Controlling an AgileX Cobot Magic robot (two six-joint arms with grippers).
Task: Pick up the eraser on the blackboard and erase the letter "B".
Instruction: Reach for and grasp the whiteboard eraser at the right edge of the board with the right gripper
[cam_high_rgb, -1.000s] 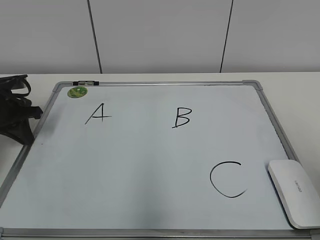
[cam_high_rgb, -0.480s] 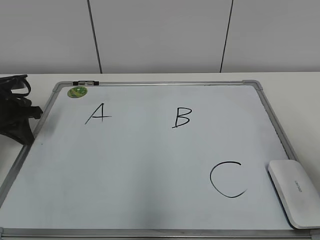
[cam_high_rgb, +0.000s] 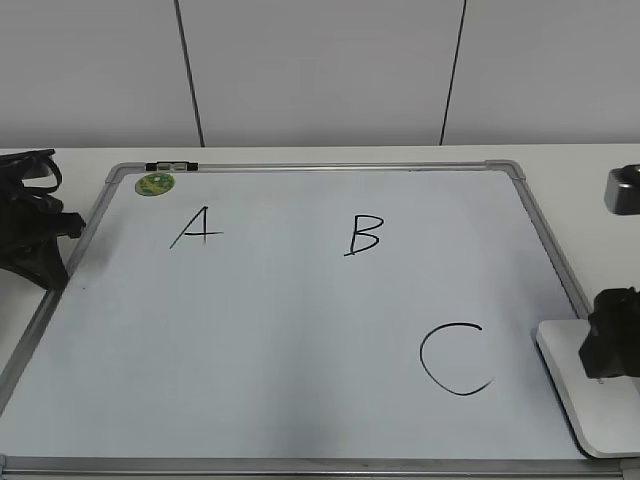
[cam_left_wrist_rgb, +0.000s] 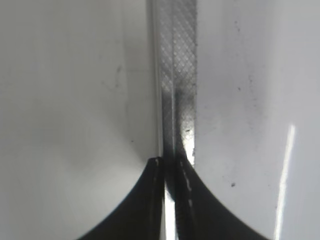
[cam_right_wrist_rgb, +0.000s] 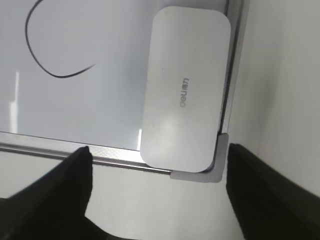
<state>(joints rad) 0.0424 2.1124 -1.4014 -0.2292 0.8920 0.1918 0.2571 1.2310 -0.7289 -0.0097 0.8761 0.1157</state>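
Note:
The blackboard (cam_high_rgb: 300, 330) is a white dry-erase board with a silver frame. The black letter "B" (cam_high_rgb: 365, 236) is at its upper middle. The white eraser (cam_high_rgb: 570, 385) lies at the board's front right corner; it also shows in the right wrist view (cam_right_wrist_rgb: 185, 87). My right gripper (cam_right_wrist_rgb: 157, 155) is open and empty, hovering above the eraser's near end; its fingers stand either side of the corner cap. It shows at the right edge of the exterior view (cam_high_rgb: 612, 345). My left gripper (cam_left_wrist_rgb: 170, 165) is shut and empty over the board's left frame (cam_left_wrist_rgb: 177, 75), at the far left of the exterior view (cam_high_rgb: 35, 240).
A black "A" (cam_high_rgb: 197, 227) is at the upper left and a larger "C" (cam_high_rgb: 452, 358) just left of the eraser. A round green sticker (cam_high_rgb: 155, 184) sits in the far left corner. A grey corner cap (cam_right_wrist_rgb: 212, 165) lies under the eraser's near end.
My right arm has come into the exterior view from the right and now covers part of the eraser. The left arm and the board are unchanged.

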